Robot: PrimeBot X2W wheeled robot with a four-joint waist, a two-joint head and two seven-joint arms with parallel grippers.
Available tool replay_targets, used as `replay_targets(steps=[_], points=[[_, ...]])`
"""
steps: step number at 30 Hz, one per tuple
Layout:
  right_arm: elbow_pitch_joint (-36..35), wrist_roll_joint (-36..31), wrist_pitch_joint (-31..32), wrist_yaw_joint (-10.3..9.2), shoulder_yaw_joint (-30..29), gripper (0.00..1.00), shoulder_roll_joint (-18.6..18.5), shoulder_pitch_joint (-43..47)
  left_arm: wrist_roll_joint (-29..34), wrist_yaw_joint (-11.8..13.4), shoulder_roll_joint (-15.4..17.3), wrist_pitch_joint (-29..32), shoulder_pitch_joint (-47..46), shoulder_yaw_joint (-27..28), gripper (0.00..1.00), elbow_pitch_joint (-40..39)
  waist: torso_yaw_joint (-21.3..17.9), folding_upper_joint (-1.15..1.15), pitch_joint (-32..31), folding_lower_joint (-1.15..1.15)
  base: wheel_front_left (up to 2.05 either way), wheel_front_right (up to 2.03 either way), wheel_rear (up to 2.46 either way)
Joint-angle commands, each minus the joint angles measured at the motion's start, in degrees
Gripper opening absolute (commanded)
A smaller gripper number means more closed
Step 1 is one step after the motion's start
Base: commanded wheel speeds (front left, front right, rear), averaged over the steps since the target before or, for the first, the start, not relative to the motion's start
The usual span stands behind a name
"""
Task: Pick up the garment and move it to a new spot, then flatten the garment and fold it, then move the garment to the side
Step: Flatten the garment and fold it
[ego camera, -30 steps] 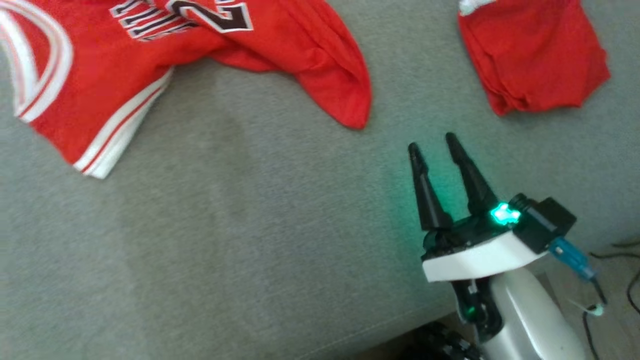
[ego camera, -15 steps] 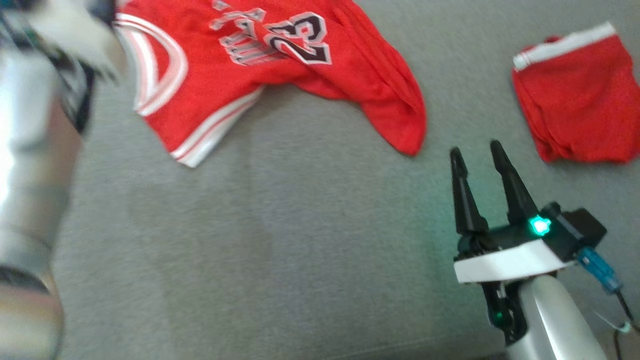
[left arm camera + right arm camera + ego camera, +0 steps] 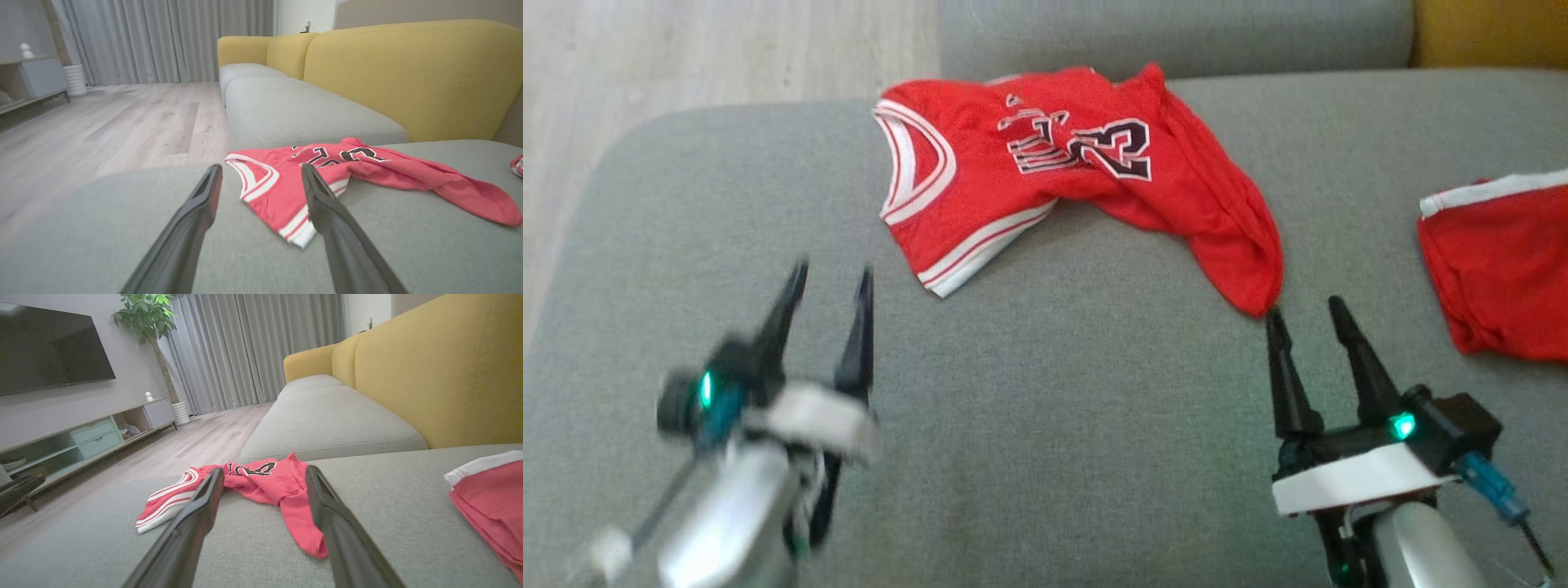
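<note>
**Both grippers spread and empty, jersey rumpled on the grey seat**

We see the red jersey (image 3: 1045, 171) lying on the grey seat cushion (image 3: 1045, 425), towards its far edge, unfolded and creased. Its white-trimmed neckline faces our left, and the number 23 shows on top. One long red end trails down and to our right, ending in a rounded tip.

Our left gripper (image 3: 833, 271) hovers over bare cushion, near the jersey's striped edge but apart from it. The head view blurs it. In the left wrist view its two dark fingers stand wide apart with nothing between them, framing that striped edge farther on.

Our right gripper (image 3: 1303, 309) is also wide and holds nothing. Its left fingertip sits just beside the tip of the jersey's trailing end, and we cannot tell whether the two touch.

A second red garment (image 3: 1503, 261) with a white band lies folded at the right, well apart from the jersey. A wooden floor (image 3: 727, 49) lies beyond the cushion's left corner, and a yellow backrest (image 3: 408, 73) rises behind the seat.
</note>
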Motion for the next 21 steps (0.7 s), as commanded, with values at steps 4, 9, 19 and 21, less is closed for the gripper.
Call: replay_targets(steps=[4, 9, 19, 21], points=[[-1.69, 0.01, -0.61, 0.39, 2.04, 1.0, -0.12, -0.98, -0.98, 5.46, 2.12, -0.55, 7.64, 4.38, 1.0, -11.82, 0.2, 0.0, -0.67, 0.02, 0.0, 0.0, 0.0], [-2.14, -0.85, 0.04, 0.39, 2.9, 1.0, -0.12, -0.96, -0.35, 7.61, 3.29, 0.1, 11.28, 3.99, 1.0, -16.93, -0.32, 0.0, 0.44, 0.02, 0.0, 0.0, 0.0], [-3.59, -0.81, 0.41, 0.39, 3.31, 1.0, -0.12, -2.63, -0.74, 5.38, 3.8, 7.34, 5.32, 1.92, 1.0, -14.64, -3.41, 0.0, 6.59, 0.02, 0.0, 0.0, 0.0], [-3.73, -0.69, 0.31, 0.39, 3.19, 1.0, -0.12, -3.05, -1.15, 4.36, 3.4, 9.18, 3.25, 1.4, 1.0, -11.98, -4.06, 0.0, 8.38, 0.02, 0.0, 0.0, 0.0]])
